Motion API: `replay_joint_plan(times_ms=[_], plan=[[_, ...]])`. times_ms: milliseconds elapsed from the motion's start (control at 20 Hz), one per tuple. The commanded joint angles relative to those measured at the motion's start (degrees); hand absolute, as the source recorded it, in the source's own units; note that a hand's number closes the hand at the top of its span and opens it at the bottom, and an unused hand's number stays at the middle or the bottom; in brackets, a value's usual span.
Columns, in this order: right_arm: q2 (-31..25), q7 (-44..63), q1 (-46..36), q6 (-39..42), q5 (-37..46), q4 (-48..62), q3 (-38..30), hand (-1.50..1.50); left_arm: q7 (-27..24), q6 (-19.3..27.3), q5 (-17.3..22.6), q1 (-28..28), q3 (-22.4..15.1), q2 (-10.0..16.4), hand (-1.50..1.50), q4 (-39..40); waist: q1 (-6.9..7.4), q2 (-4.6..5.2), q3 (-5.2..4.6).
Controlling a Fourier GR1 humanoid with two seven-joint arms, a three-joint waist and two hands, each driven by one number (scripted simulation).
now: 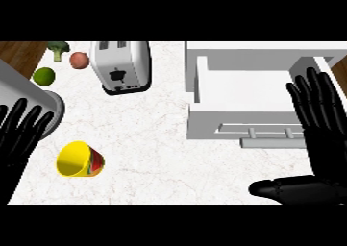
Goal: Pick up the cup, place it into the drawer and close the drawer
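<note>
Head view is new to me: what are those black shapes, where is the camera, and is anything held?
The camera sits at the robot's head, looking steeply down at the white marbled counter. The black shapes are its hands: left hand at the left edge, right hand at the right. Both are open, holding nothing. The yellow cup with red and green markings lies on its side near the left hand. The white drawer at upper right stands open. Farther back: a silver toaster, green broccoli, a reddish round item and a green round fruit.
</note>
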Motion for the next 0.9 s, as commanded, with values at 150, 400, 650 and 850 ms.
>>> replay_joint_plan(times_ms=[150, 400, 650, 850], plan=[[1.15, 0.27, 2.48, 0.77, 1.41, -1.49, 1.87, -1.50, 0.14, -1.82, -1.42, 0.22, 1.36, -1.18, -1.50, 1.04, -0.08, -0.01, 0.01], [0.71, -1.38, 4.96, 2.11, -0.27, -3.11, 0.11, -1.50, 1.38, -0.28, -4.02, -1.26, 0.43, -2.29, -1.50, 3.21, -0.28, 0.00, 0.02], [0.78, 0.98, 1.12, 1.31, 0.25, -2.26, -0.12, -1.50, -3.28, -5.71, -3.39, 0.87, 4.53, -1.67, -1.50, 9.18, -0.13, 0.02, 0.00], [1.74, 4.27, -4.66, -1.30, 0.90, -1.43, -0.17, -1.50, -2.26, -4.09, -6.73, 2.03, 2.54, -3.61, -1.50, 7.45, 0.00, 0.01, 0.00]])
